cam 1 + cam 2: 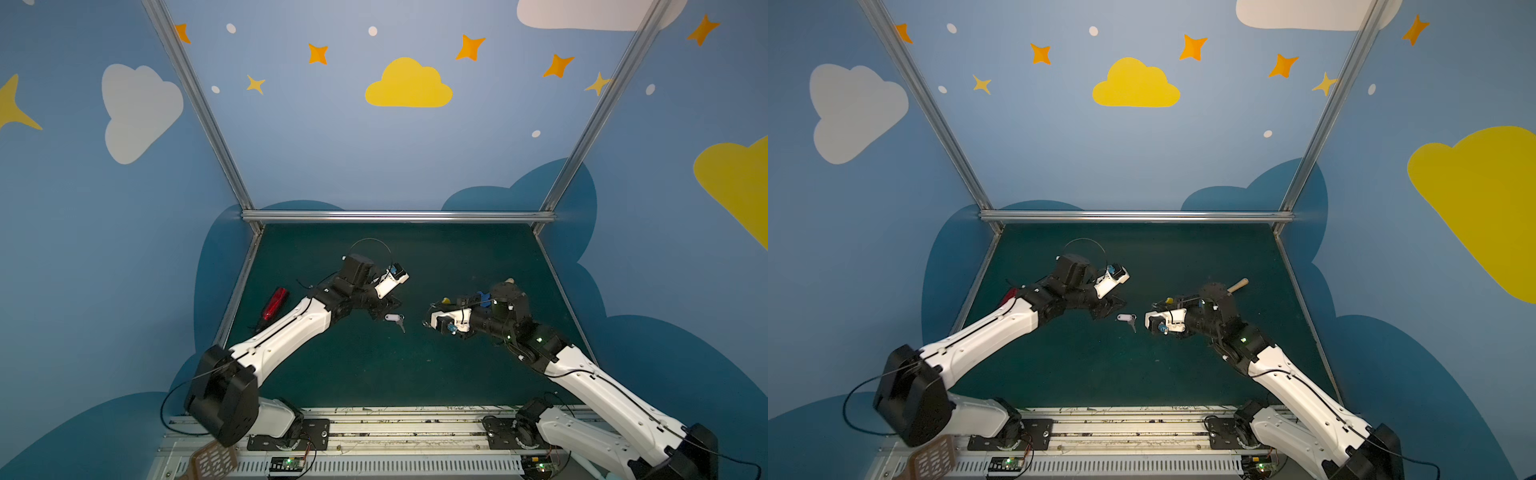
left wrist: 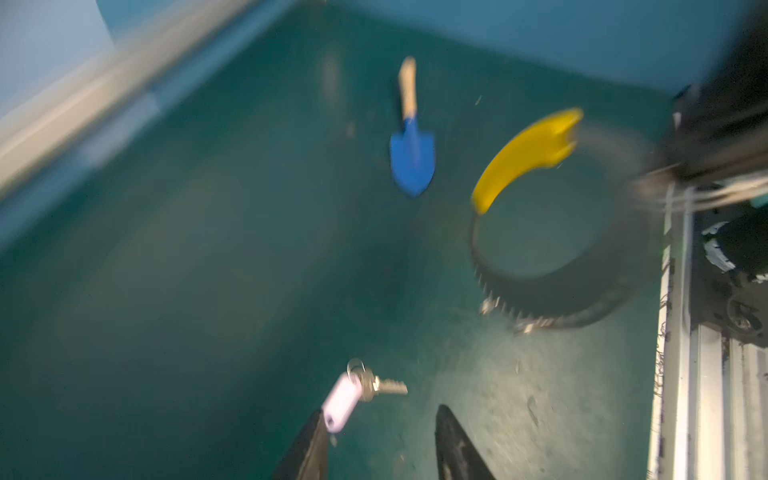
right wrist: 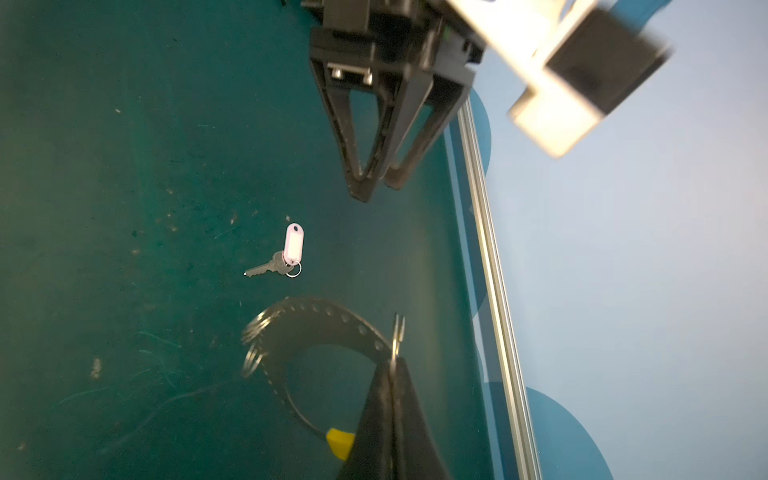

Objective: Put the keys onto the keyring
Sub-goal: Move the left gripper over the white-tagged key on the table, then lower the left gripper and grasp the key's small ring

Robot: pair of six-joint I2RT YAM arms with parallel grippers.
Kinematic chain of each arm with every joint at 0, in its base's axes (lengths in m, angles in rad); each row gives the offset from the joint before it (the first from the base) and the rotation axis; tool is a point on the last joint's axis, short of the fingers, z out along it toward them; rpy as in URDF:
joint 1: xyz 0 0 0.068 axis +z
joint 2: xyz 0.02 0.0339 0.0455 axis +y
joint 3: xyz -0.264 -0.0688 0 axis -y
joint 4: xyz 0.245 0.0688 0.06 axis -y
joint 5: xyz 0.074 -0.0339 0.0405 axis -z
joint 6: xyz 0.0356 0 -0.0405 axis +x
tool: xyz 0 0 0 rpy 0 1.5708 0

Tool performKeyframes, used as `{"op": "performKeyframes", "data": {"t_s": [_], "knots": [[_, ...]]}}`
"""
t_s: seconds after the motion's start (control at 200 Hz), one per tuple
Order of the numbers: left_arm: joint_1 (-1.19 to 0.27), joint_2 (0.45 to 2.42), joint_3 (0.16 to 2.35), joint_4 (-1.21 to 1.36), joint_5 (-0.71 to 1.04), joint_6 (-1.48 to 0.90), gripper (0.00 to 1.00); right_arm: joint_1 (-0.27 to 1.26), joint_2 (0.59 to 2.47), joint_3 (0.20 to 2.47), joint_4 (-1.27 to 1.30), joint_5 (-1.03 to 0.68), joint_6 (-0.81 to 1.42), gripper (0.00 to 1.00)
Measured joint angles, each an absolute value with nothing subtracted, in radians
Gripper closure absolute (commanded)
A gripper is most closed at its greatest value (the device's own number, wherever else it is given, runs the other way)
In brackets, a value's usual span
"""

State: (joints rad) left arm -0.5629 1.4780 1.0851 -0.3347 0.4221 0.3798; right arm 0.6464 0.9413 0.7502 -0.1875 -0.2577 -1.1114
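The keys [image 1: 394, 320] lie flat on the green mat [image 1: 374, 374] just left of centre in both top views. The white tag points left and the silver key angles down to the right, the two joined by a tiny split loop. In the right wrist view the keys [image 3: 286, 254] sit in the middle of the frame. The keyring [image 3: 307, 322] lies just below them and apart from them, its grey arc dotted with holes and carrying small silver loops [image 3: 250, 361]. The right gripper [image 3: 392, 368] is pinched tight on the rim of that hoop, its fingers pressed together at the lower middle of the frame, and the yellow section [image 3: 338, 442] shows beside them. In a top view only a bit of the yellow [image 1: 445, 300] shows, right of centre. The left gripper [image 3: 378, 189] hangs at the upper middle of the right wrist view, clear of the keys. In its own blurred view the left gripper's fingers [image 2: 453, 440] stand partly apart with nothing between them, and the tag's end is right beside one tip; whether they touch cannot be told. A blue toy shovel [image 2: 412, 158] with a wooden handle lies upper centre there, beyond the hoop. A red object [image 1: 275, 303] rests at the mat's left edge.
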Motion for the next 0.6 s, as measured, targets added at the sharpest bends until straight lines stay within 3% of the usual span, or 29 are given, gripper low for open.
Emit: {"op": "performKeyframes", "data": {"t_s": [0.265, 0.601], "knots": [[-0.552, 1.845, 1.378, -0.587, 0.391, 0.205, 0.69, 0.623, 0.891, 0.750, -0.249, -0.255, -1.097, 1.00], [-0.536, 2.065, 1.568, -0.736, 0.425, 0.199, 0.65, 0.618, 0.803, 0.750, -0.311, -0.274, -1.073, 1.00]]}}
